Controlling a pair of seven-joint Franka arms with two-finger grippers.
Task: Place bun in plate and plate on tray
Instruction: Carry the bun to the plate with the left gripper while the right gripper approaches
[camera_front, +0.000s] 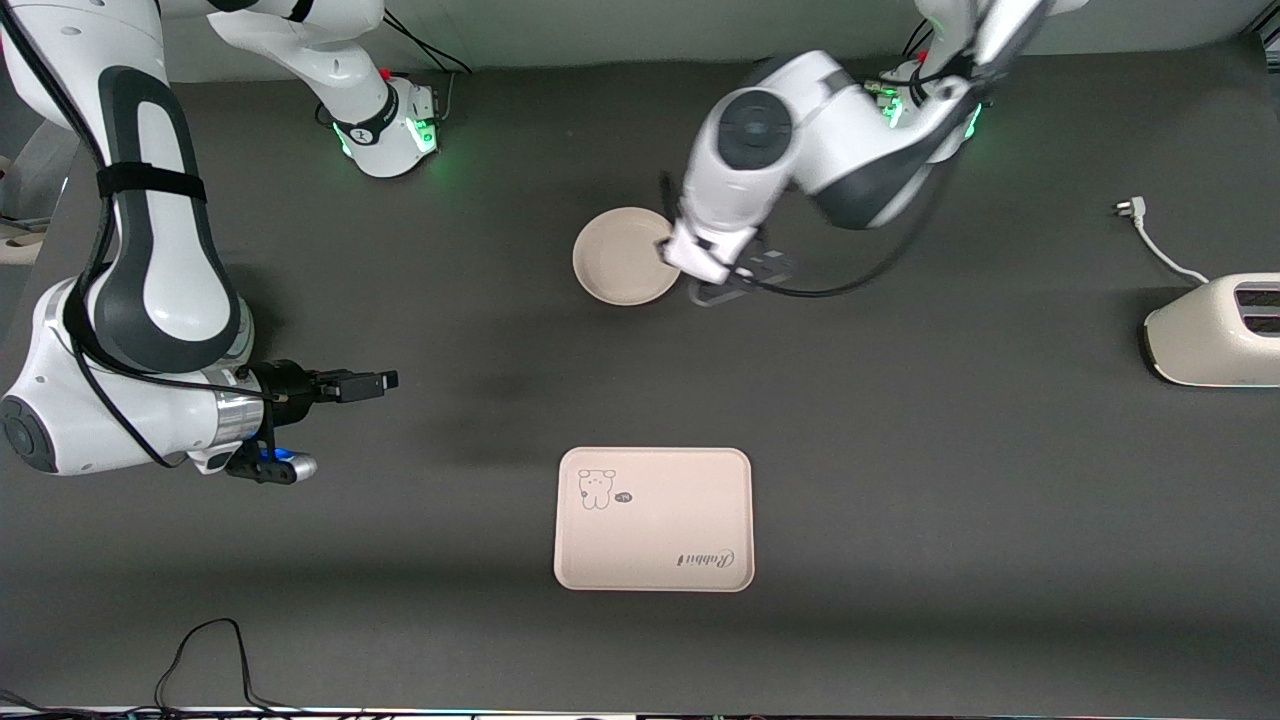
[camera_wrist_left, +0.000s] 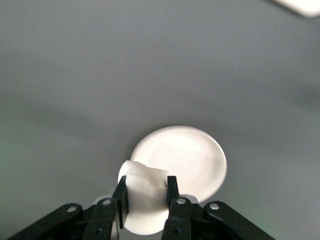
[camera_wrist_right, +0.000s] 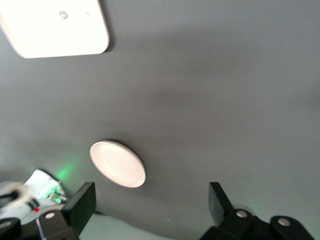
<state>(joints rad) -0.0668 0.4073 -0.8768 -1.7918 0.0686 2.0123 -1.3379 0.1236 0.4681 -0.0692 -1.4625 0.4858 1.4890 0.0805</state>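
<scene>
Over the plate's rim, left gripper (camera_wrist_left: 145, 200): fingers clamped on the bun (camera_wrist_left: 145, 187), which sits between them above the plate's edge.
Plate (camera_front: 622, 256): on the table (camera_front: 900, 450), at twelve o'clock from the tray.
Tray (camera_front: 653, 520): nearer the front camera, well apart from the plate.
Right gripper (camera_front: 385, 380): waiting, fingers spread wide, holding nothing, at ten o'clock from the tray.
Toaster (camera_front: 1215, 330): at the left arm's end of the table.
</scene>
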